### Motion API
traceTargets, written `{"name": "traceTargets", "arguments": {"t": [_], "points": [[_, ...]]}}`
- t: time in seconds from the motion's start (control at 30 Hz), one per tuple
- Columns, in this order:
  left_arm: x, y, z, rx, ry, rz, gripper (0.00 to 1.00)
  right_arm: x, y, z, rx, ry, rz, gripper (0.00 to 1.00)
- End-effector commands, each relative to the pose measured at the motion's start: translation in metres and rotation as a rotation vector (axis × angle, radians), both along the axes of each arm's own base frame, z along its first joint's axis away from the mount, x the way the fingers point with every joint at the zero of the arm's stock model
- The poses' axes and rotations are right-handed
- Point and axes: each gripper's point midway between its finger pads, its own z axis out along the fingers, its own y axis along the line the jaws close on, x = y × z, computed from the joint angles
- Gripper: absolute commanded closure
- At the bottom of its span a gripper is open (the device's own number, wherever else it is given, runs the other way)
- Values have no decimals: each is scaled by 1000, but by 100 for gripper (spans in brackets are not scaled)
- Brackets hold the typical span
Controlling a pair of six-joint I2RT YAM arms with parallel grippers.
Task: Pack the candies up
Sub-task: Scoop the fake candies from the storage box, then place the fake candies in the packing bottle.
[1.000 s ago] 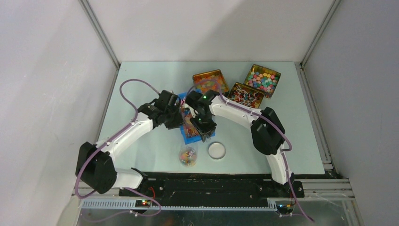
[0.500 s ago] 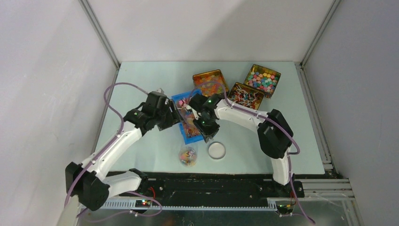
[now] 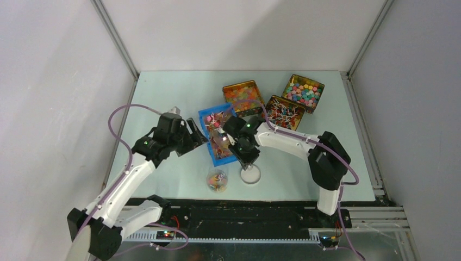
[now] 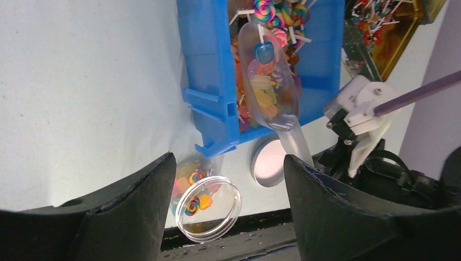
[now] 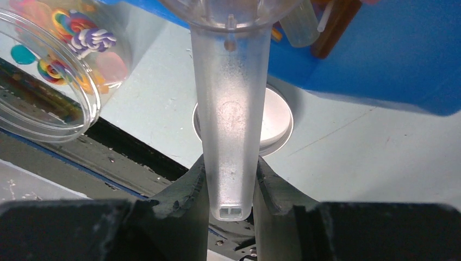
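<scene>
Several candies (image 4: 263, 95) in right claw's (image 5: 231, 182) scoop (image 5: 231, 109)

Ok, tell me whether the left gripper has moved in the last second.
Yes: the left gripper drew back leftward, farther from the orange-filled gold tin.

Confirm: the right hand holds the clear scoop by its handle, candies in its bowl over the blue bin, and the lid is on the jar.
The lid is not on the jar: the top view shows it lying on the table beside it. The rest stands: right hand holding the clear scoop by its handle, candies in its bowl over the blue bin.
</scene>
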Motion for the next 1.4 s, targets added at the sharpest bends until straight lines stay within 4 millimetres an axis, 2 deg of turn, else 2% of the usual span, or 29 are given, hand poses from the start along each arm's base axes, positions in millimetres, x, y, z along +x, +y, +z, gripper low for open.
{"name": "traceTargets", "arguments": {"t": [0.0,0.27,0.47,0.73,1.0,1.37], "points": [[2,0,20,-39,-89,-9,21,2,1,17,33,-80,10,100],[-6,3,31,-40,-161,-51,16,-8,-8,39,42,-117,30,100],[-15,2,32,-59,-176,-76,15,-21,-25,61,20,-149,51,100],[-30,-3,29,-97,-160,-121,15,-63,-38,78,7,-114,103,100],[-57,-4,29,-161,-149,-131,16,-113,-41,90,17,-29,168,100],[-100,-29,10,-213,-46,-173,22,-147,-42,91,1,66,193,100]]}}
